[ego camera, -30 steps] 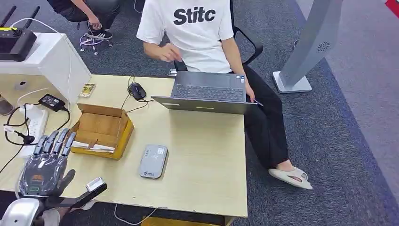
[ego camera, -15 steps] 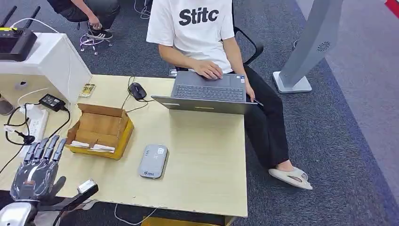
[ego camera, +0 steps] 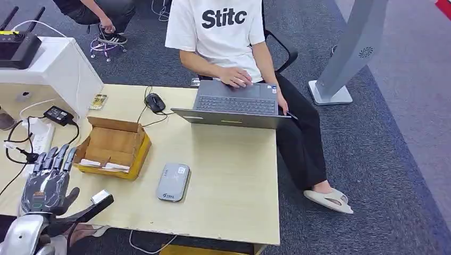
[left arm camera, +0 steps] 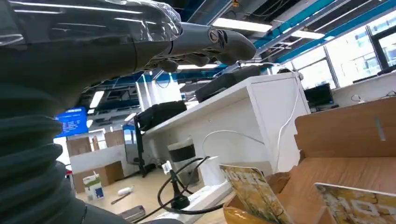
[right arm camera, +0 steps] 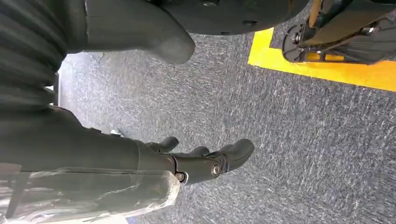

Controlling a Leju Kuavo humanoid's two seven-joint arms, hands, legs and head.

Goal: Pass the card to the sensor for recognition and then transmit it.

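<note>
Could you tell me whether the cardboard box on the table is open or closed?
Open: the cardboard box has its flaps up, and cards show inside.

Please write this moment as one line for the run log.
left hand: open, raised near cardboard box | cards: in box, untouched | sensor: on table, bare | right hand: hanging over floor

Left hand [ego camera: 47, 183] drew back, then forward (fingers spread).

On the bench [ego camera: 234, 175] we count one cardboard box [ego camera: 113, 146] holding two cards [ego camera: 103, 165], one grey sensor [ego camera: 173, 182], one laptop [ego camera: 234, 104], one mouse [ego camera: 155, 102], and one power adapter [ego camera: 58, 115]. We see two people.
</note>
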